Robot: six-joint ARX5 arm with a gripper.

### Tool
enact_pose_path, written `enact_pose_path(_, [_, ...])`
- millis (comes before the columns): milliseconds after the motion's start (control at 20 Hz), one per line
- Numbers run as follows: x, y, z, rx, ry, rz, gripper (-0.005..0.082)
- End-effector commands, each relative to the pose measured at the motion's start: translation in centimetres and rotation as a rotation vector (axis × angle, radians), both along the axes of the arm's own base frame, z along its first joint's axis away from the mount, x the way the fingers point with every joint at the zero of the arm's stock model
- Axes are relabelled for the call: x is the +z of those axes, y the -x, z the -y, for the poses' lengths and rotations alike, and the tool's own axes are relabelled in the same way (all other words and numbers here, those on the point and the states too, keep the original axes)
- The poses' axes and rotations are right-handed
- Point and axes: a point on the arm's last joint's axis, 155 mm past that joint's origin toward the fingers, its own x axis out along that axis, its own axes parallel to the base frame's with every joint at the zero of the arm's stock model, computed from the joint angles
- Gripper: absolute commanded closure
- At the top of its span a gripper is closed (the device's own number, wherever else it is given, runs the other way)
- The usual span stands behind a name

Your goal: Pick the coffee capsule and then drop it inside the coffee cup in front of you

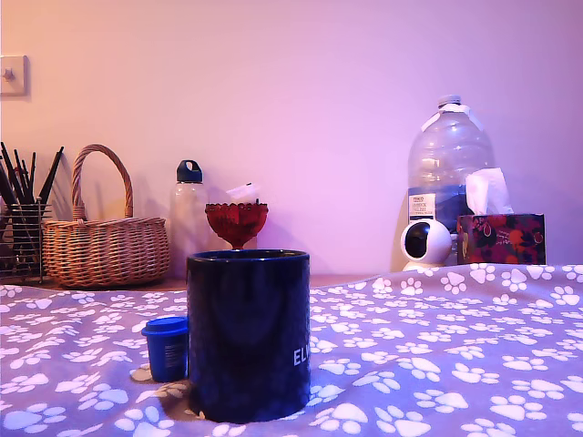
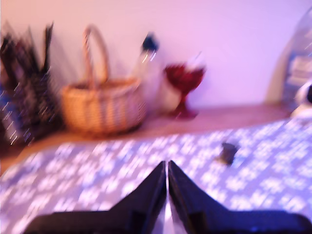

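Observation:
The coffee cup (image 1: pixel 249 332), a large glossy navy mug with white letters near its base, stands on the paw-print cloth close to the exterior camera. The coffee capsule (image 1: pixel 167 348), a small blue pod with a wider rim on top, stands upright right beside the cup on the exterior view's left. No part of the arm shows in the exterior view. In the blurred wrist view my gripper (image 2: pixel 167 165) is shut, its two dark fingers meeting tip to tip with nothing between them, above the cloth. A small dark object (image 2: pixel 228 152) lies on the cloth beyond the fingertips, too blurred to identify.
Along the back wall stand a wicker basket (image 1: pixel 105 246), a wire holder of dark sticks (image 1: pixel 23 228), a blue-capped clear bottle (image 1: pixel 189 218), a red scalloped goblet (image 1: pixel 237 223), a big water jug (image 1: pixel 448 173), a small white camera (image 1: pixel 425 244) and a tissue box (image 1: pixel 501 238).

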Motion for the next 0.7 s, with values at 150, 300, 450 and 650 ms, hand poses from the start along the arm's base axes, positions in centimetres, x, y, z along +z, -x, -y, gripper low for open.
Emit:
enact_pose_path(150, [0.9,0.4,1.5,-0.083,0.038,0.037,0.0789])
enact_pose_path(300, [0.9,0.5,1.8,-0.105,0.061,0.029,0.0788])
enact_pose_path(450, [1.0,0.8,2.4,-0.14,0.066,0.015,0.0789])
enact_pose_path(650, [1.7,0.8,2.9,-0.157,0.086,-0.014,0.0788])
